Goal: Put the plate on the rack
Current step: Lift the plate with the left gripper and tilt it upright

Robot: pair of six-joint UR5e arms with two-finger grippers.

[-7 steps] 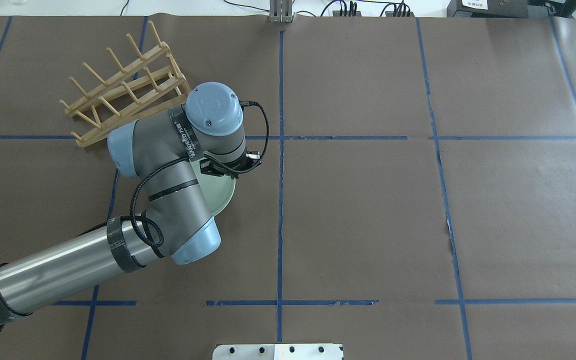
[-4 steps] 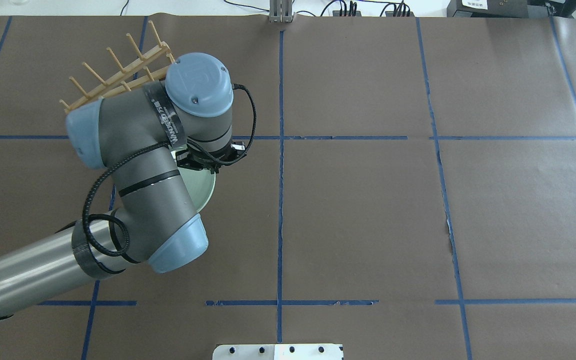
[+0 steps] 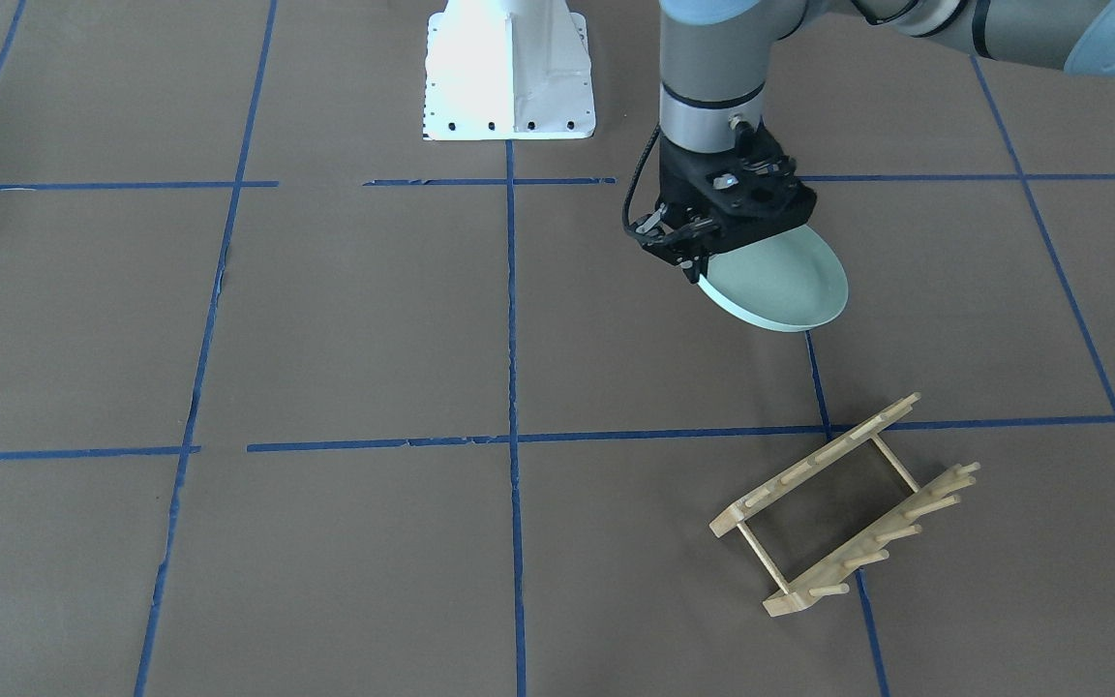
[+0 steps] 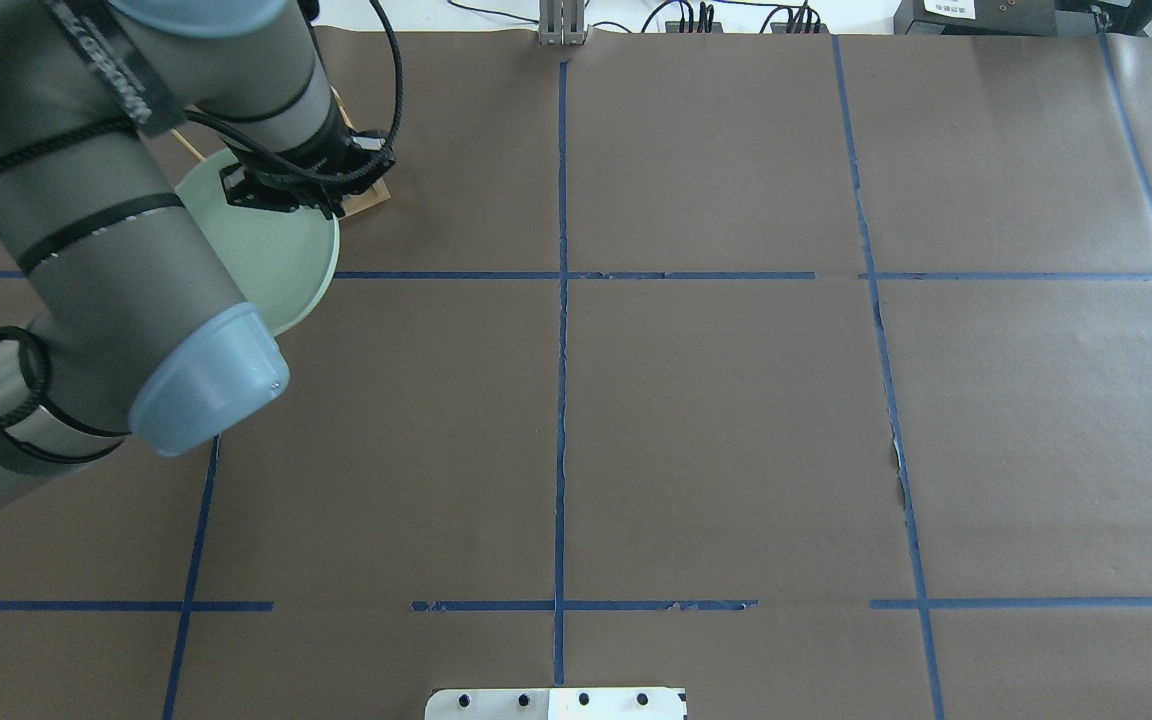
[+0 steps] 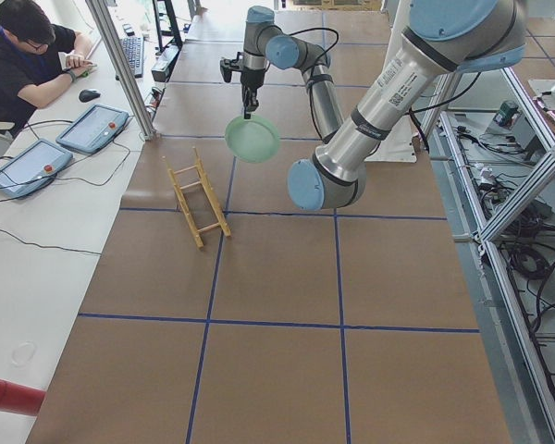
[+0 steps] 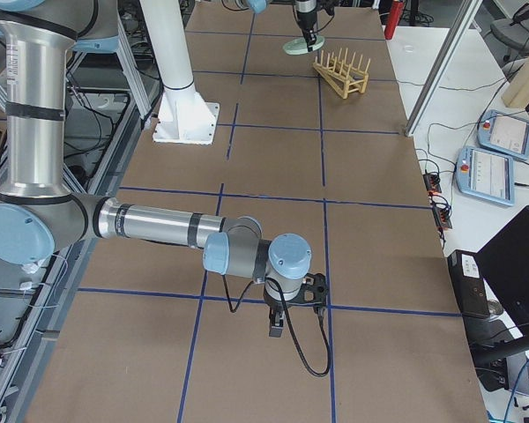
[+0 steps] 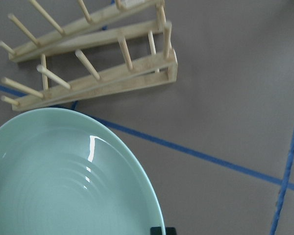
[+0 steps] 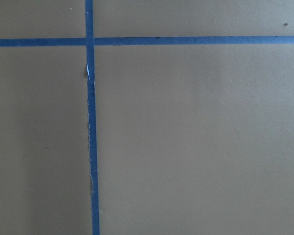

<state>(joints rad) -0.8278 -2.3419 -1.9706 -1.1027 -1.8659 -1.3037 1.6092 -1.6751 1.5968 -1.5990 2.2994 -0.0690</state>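
With the left hand [image 3: 700, 269] clamped on the tilted plate [image 3: 785, 281] above the surface [image 3: 325, 339], carry it to the rack [image 3: 814, 463] at five o'clock in the front-facing view and stand it upright between pegs [image 3: 933, 503].

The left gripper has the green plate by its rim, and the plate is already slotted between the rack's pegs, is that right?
No. The left gripper holds the plate by its rim, but the plate hangs in the air, apart from the rack, not between its pegs. The exterior front-facing view shows it.

Left end effector [image 3: 696, 274] clamped aloft; right arm [image 6: 159, 225] extended low.
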